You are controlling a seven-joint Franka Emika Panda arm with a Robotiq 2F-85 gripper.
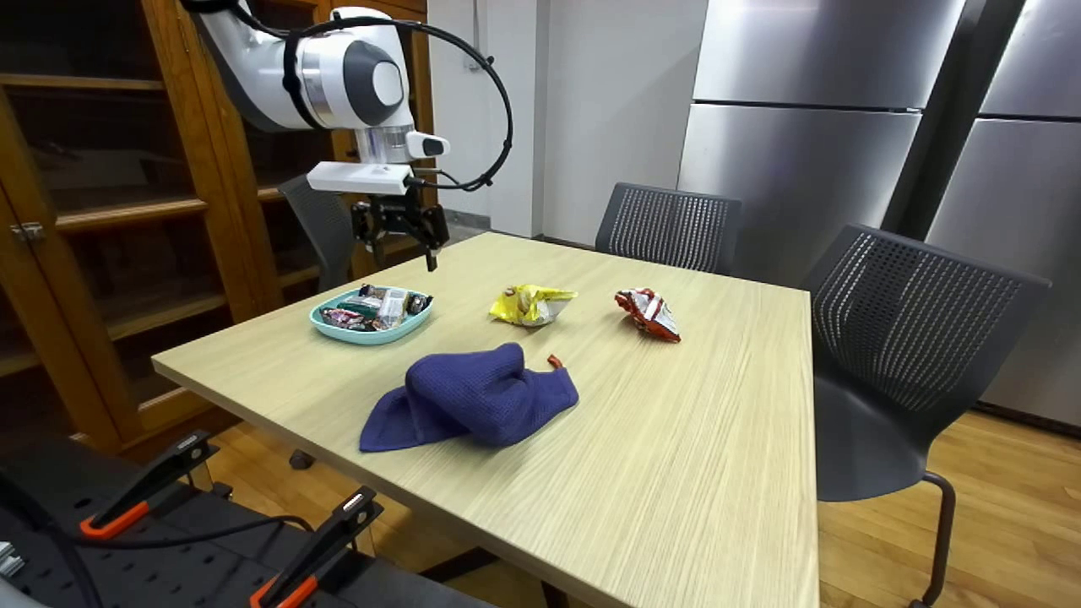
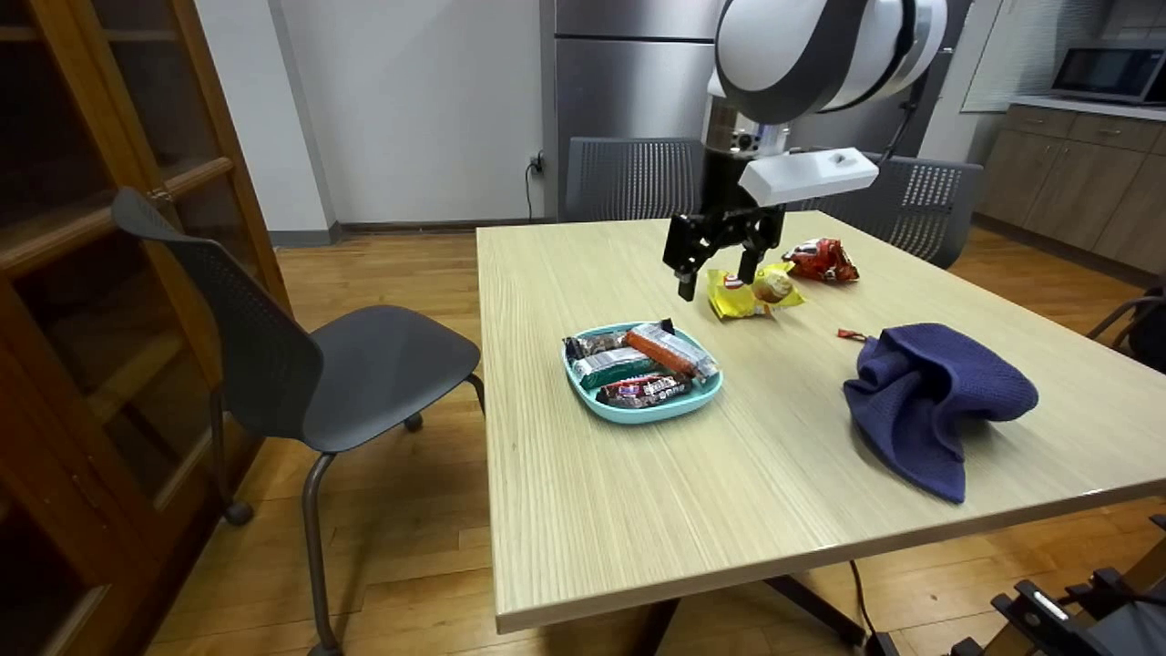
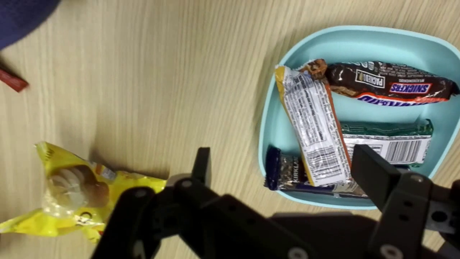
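Parted fingers [image 3: 375, 176] above a pale-blue tray [image 3: 363, 45]. The fingers are standing wide apart, holding nothing, and are hanging above the surface [image 3: 161, 90]. In the wrist view the tray is lying at right and the yellow packet [image 3: 77, 194] at left, with one fingertip appearing against the tray and its fellow against the surface between. Inside the tray a white-labelled bar [image 3: 316, 133] is slanting over a dark bar [image 3: 290, 171] and overlapping the end of a green-and-white bar [image 3: 400, 142]; a brown bar [image 3: 391, 81] is lying beside them. As a judgement, working cleanly here is depending on keeping both fingertips higher than the rim during any sideways shift, since the slanting bar's upper corner is appearing over that rim and could be catching; near the yellow packet, light contact is probably sufficing, its puffed film seeming easily crushed. The wrist view is giving lettering on the bars, but only an edge of the blue cloth [image 3: 21, 18]. Both exterior views are showing that cloth whole, the red packet [image 2: 822, 261], absent from the wrist view, and the height separating fingers from tray. In an exterior view a microwave [image 2: 1107, 75] is standing at far right, unseen elsewhere.
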